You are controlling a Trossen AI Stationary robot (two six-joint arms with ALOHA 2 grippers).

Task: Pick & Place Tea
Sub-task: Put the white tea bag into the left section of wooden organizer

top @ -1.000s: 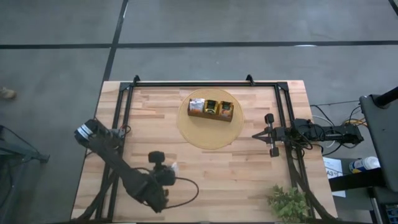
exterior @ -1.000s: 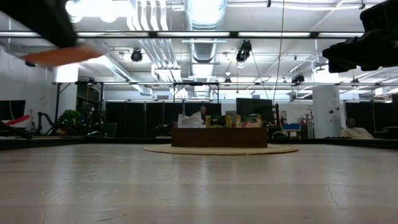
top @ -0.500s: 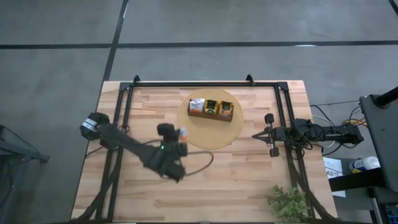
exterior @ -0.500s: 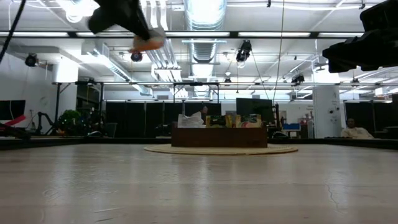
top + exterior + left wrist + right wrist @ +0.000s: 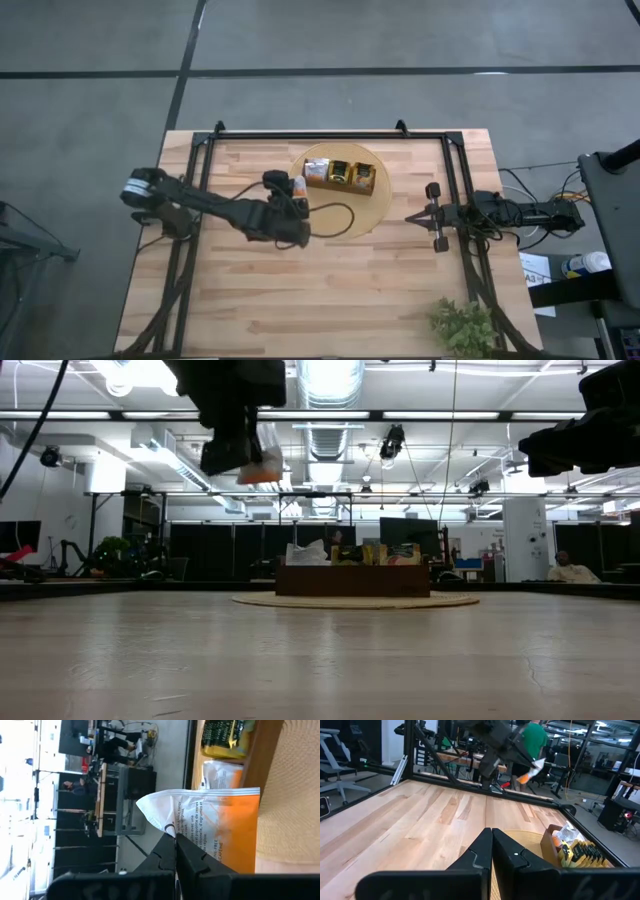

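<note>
One white-and-orange paper tea-bag packet [image 5: 210, 832] is pinched in the closed left tool [image 5: 296, 189], held in the air at the left rim of the round woven mat [image 5: 310, 218], just beside the brown wooden three-compartment tray [image 5: 340, 174]. A second ago that tool hung over the near left of the wooden desk [image 5: 400, 290]; it has carried the packet far and rightward, so release into the tray looks close. The right tool [image 5: 435, 217] waits shut and empty at the right.
</note>
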